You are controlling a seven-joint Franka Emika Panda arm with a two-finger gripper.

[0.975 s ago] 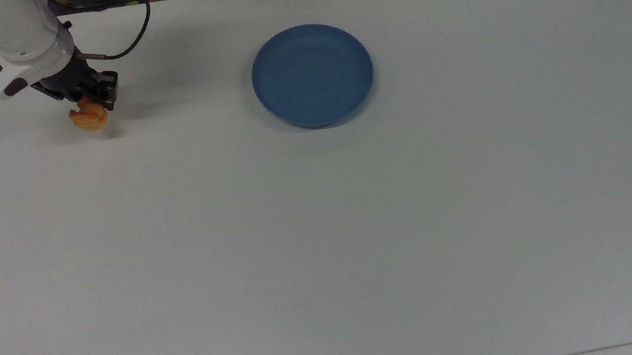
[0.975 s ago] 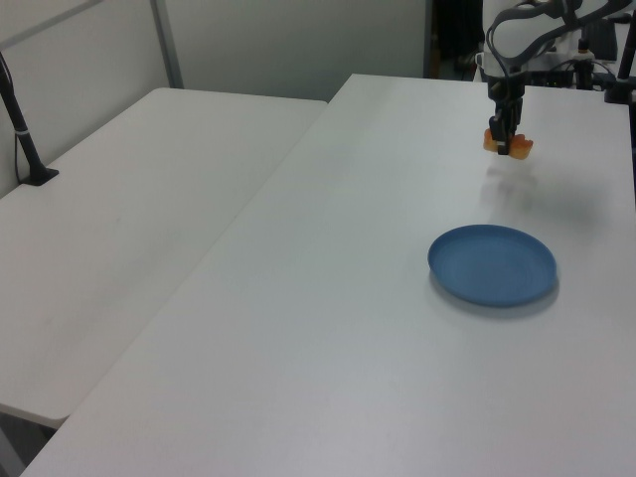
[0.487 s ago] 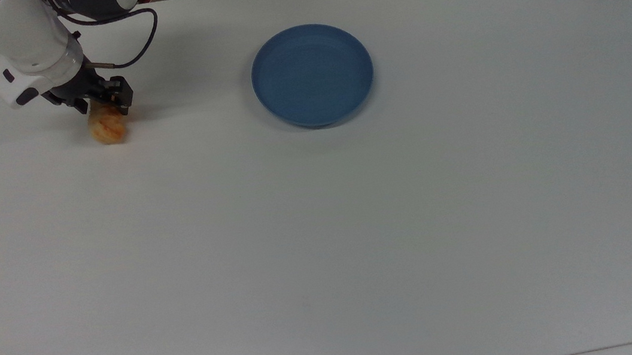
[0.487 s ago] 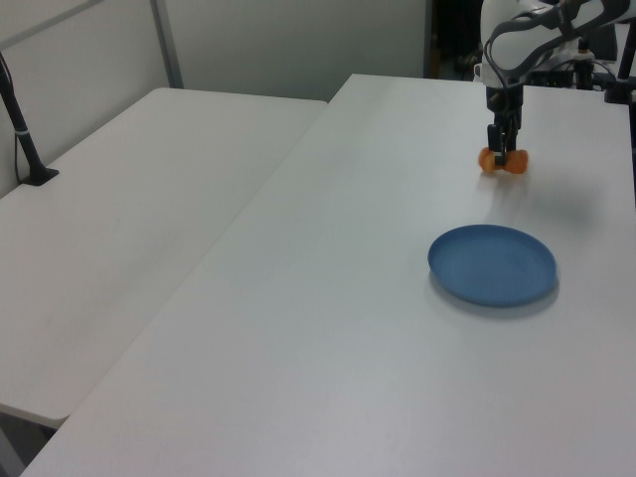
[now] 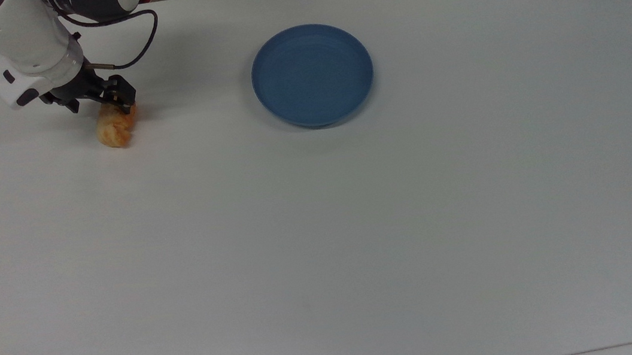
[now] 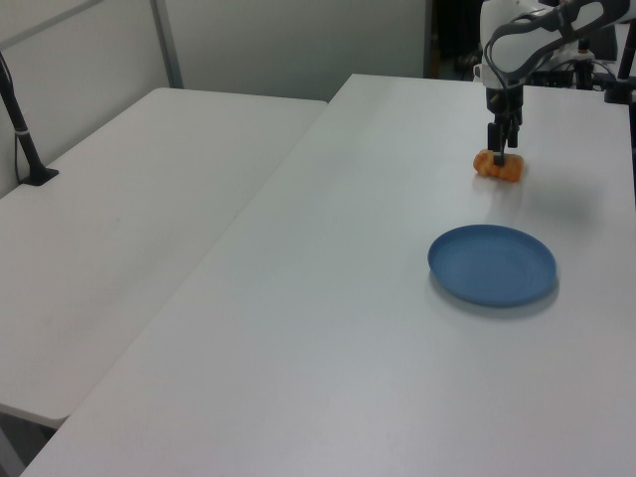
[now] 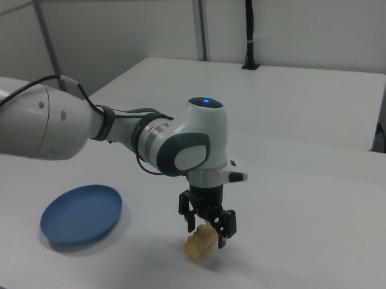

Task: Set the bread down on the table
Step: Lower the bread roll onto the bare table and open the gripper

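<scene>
Bread (image 5: 114, 128): lying on the white tabletop near the top view's upper left corner, long axis running roughly toward the top view's lower left; golden-orange crust, paler sides; seen in the left view (image 6: 497, 165) near the far right part of the table, and in the right view (image 7: 200, 242) in the foreground, resting flat on the surface.
Table (image 5: 322, 231): large, plain white, matte; bearing the bread and the plate.
Gripper (image 5: 112, 102): black, two-fingered, pointing down right over the upper end of the bread; in the right view (image 7: 208, 227) fingers spread apart, one on each side of the roll's top, not pressing it; in the left view (image 6: 503, 152) directly above the bread.
Grip state: jaws parted, nothing carried.
Arm (image 7: 193, 144): white with grey joints, reaching in from the top view's upper left; black cable looping beside the wrist.
Blue plate (image 5: 312, 74): round, shallow, holding nothing; well apart from the bread, toward the top view's right; in the left view (image 6: 493, 264) nearer the camera than the bread; in the right view (image 7: 81, 214) to the left of the bread.
Second table (image 6: 129, 199): white, beside the main one on the left view's left.
</scene>
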